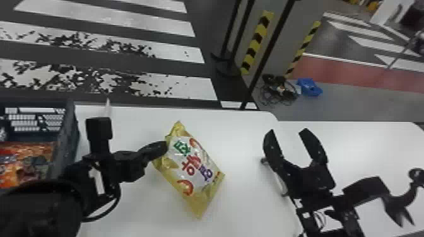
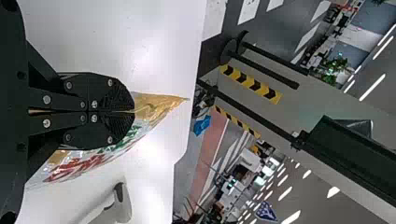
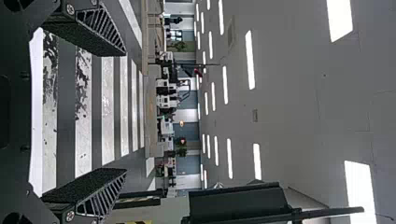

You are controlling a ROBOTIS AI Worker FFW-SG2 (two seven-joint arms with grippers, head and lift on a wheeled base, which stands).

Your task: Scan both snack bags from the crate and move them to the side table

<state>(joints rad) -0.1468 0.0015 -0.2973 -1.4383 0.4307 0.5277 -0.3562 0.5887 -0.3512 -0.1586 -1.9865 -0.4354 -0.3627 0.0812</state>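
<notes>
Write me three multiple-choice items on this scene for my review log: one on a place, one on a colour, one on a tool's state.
1. Seen from the robot, where is the crate?
A. Left of the gripped snack bag
B. Right of the gripped snack bag
C. On top of the gripped snack bag

2. What colour are the ends of the gripped snack bag?
A. Blue
B. Yellow-gold
C. Black

3. What state is the right tool in?
A. Shut on the gripped snack bag
B. Shut and empty
C. Open and empty

1: A, the crate is at the head view's left edge, the bag farther right.
2: B, yellow-gold film lies at both ends of its white printed middle.
3: C, its fingers stand apart with nothing between them; the left tool grips the bag.
</notes>
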